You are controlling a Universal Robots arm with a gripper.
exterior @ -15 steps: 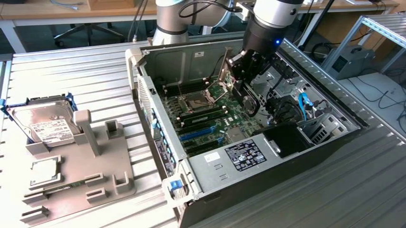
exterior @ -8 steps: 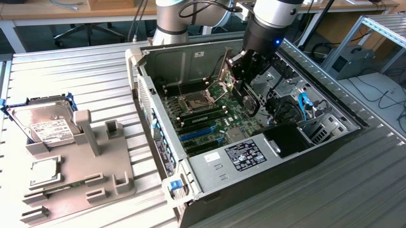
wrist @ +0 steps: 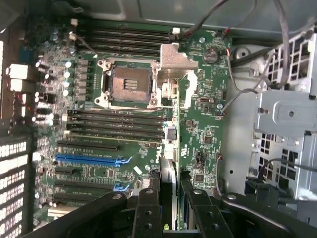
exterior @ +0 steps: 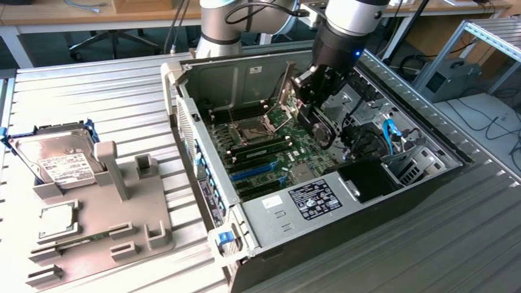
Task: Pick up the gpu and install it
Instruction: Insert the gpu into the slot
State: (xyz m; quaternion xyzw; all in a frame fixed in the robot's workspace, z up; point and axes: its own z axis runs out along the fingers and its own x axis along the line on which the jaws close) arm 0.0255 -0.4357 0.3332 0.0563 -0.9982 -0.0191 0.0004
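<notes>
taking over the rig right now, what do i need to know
Gripper: fingers shut on the thin dark gpu card, seen edge-on, held over the green motherboard inside the open grey metal computer case.
Done: card picked up and now in the case.
Left: seating it. It appears not to be in any slot yet; the long blue slot lies off to one side of it.

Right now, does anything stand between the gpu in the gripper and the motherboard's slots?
Nothing visible does. The gripper holds the gpu edge-on above the motherboard, and the blue slots lie bare. The loose cables run over the metal cage beside the board, not across the slots.
</notes>
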